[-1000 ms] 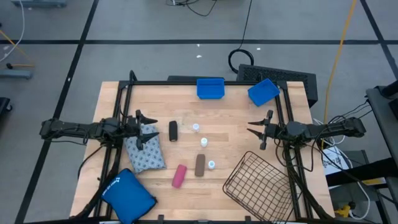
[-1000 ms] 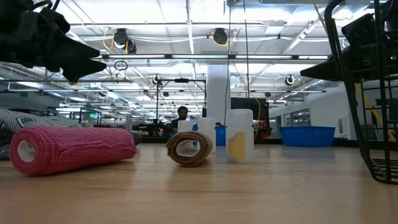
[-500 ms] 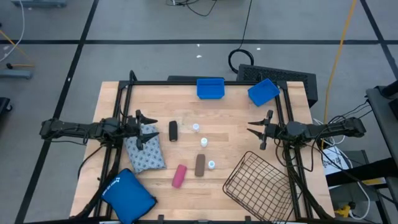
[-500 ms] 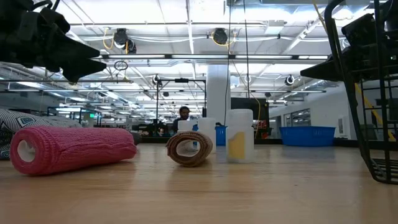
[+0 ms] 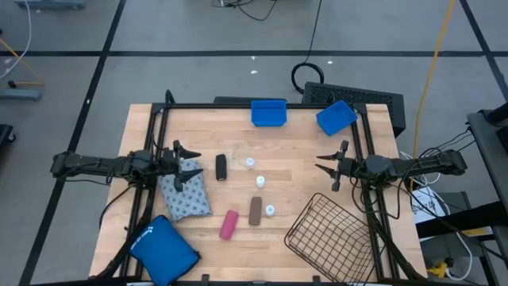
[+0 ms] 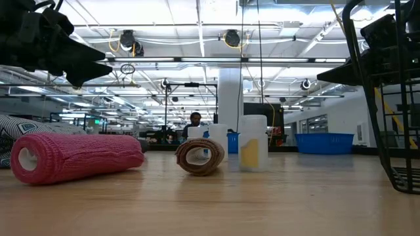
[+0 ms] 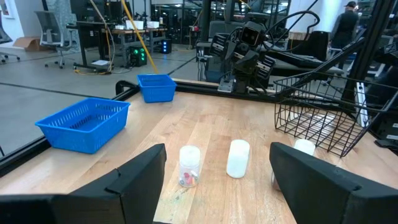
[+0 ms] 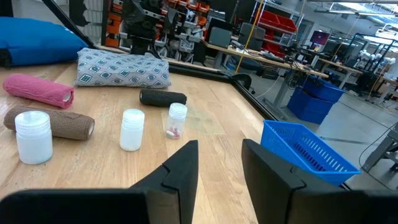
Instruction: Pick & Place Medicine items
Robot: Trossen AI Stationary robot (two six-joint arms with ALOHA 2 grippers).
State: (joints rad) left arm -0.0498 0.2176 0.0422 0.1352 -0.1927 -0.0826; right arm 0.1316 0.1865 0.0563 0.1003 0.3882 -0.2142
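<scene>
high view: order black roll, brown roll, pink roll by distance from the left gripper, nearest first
Measured from the left gripper, which hangs open over the patterned pack:
1. Black roll: just inboard of the fingertips, toward table centre.
2. Pink roll: toward the near edge.
3. Brown roll: beside the pink roll, further toward the right arm.

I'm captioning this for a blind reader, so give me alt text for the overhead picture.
Seen from above, a wooden table holds a pink roll, a brown roll, a black roll, three white vials and a patterned soft pack. The left pincer and right pincer hover, both open, at opposite sides. A wire basket sits by the right arm.
</scene>
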